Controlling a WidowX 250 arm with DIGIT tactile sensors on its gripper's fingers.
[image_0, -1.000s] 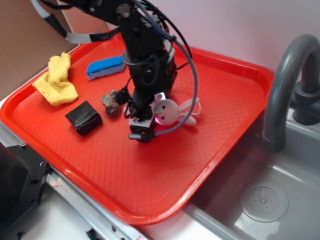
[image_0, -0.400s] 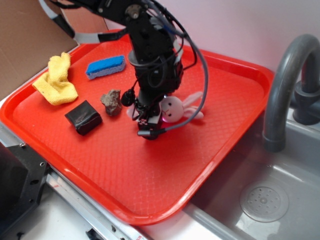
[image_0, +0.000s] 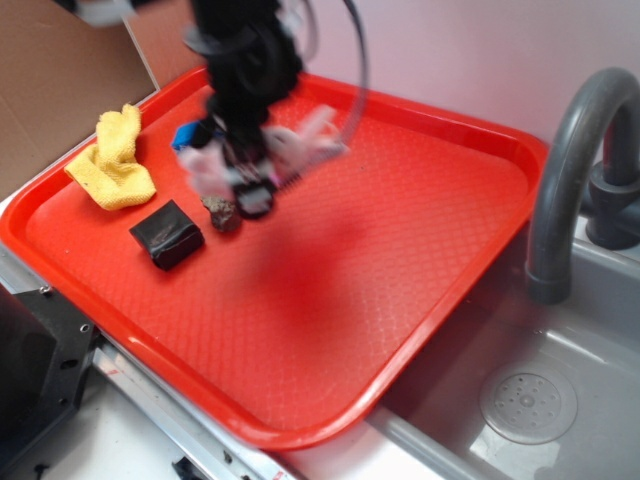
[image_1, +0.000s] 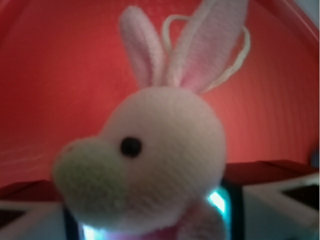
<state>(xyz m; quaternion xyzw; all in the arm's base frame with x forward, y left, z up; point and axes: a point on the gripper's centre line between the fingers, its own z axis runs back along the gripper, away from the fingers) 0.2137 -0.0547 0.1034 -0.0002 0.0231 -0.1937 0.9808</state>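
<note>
The black gripper (image_0: 245, 185) clamps a white plush rabbit (image_1: 165, 150) above the red plastic tray (image_0: 420, 230).
From the left, we see a crumpled yellow cloth (image_0: 115, 160), a black block (image_0: 167, 235) and a brown rock (image_0: 220, 212) on the tray. Just beyond them the blurred gripper holds the pink-eared rabbit aloft, and a grey curved faucet (image_0: 570, 170) stands far right.

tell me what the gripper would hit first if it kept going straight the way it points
Probably the red tray, close beside the brown lump. The gripper, shut on the toy bunny, points down over that spot, but the exterior view is blurred, so it might clip the lump first.
</note>
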